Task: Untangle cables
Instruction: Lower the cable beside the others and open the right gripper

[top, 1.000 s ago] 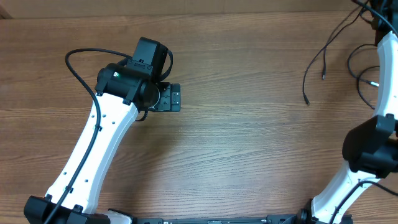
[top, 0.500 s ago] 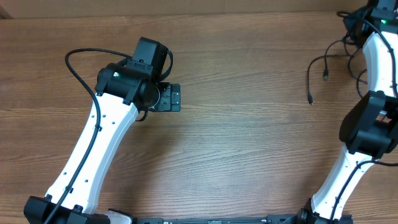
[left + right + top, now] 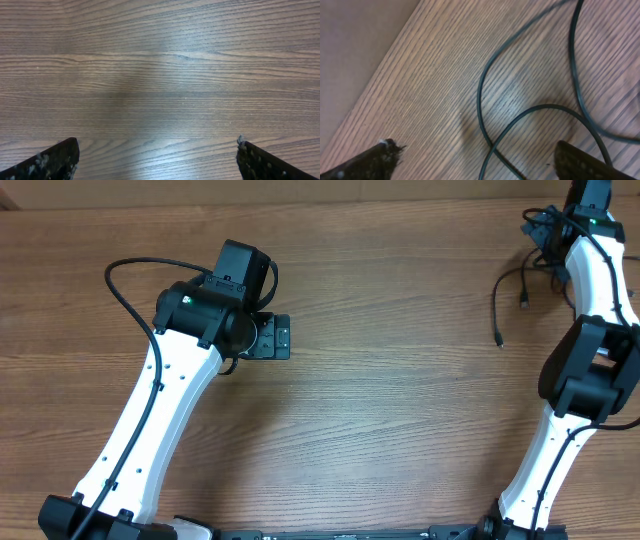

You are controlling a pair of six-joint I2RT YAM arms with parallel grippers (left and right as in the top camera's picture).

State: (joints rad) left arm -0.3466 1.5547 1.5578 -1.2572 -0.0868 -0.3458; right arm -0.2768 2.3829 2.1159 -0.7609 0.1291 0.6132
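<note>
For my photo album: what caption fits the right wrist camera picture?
Thin black cables loop across the wooden table, framed by the right arm's open jaws.

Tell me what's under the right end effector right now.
Under the right end effector, its wrist camera shows thin black cables looping and crossing on the wood table. Overhead, the arm hides only part of the cables, and some of their plug ends can be seen to the left of the gripper.

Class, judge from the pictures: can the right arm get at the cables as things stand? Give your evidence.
Probably yes. The right gripper is open over the cables, which loop across the table between its fingertips, and nothing lies over them.
</note>
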